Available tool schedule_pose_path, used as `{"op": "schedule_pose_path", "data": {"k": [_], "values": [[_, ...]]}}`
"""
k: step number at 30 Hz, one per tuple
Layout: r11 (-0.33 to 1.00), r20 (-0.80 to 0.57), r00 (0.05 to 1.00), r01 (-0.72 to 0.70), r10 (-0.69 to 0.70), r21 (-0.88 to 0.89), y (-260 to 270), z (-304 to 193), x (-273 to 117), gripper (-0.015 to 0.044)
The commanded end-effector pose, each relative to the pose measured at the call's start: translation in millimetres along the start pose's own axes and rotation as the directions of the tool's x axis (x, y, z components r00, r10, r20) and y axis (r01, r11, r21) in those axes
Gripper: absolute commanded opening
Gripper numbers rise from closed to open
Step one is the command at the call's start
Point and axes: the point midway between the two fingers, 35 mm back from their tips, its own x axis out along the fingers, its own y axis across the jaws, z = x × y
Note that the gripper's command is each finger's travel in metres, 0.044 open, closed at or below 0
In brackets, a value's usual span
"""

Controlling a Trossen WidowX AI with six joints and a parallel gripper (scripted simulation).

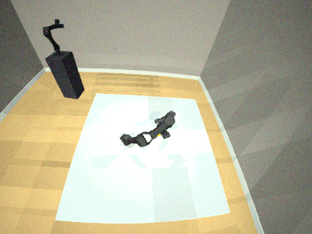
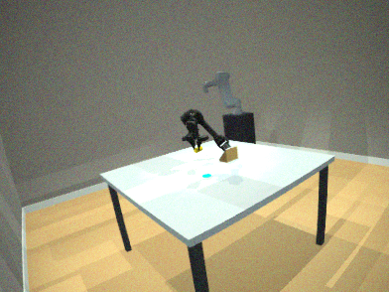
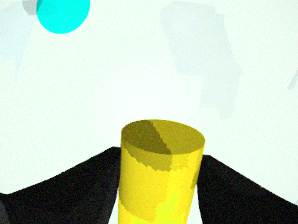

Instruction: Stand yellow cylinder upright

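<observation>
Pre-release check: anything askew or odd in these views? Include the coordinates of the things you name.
Nothing looks damaged or spilled. The yellow cylinder (image 1: pixel 159 134) (image 2: pixel 197 149) (image 3: pixel 159 185) is gripped in the tool (image 2: pixel 196 147) (image 3: pixel 160 161), away from the cyan circle (image 2: pixel 206 176) (image 3: pixel 64 14), so releasing now would likely miss it.
</observation>
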Motion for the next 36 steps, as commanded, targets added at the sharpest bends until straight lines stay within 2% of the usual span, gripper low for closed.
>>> {"op": "schedule_pose_path", "data": {"k": [1,18,36], "values": [[0.997,0.009,1.0,-0.004,0.005,-0.083,10,10,-3,0.0105],[0.91,0.01,1.0,-0.001,0.006,-0.414,51,44,-3,0.0105],[0.707,0.01,1.0,0.005,0.004,-0.707,101,74,4,0.0105]]}}
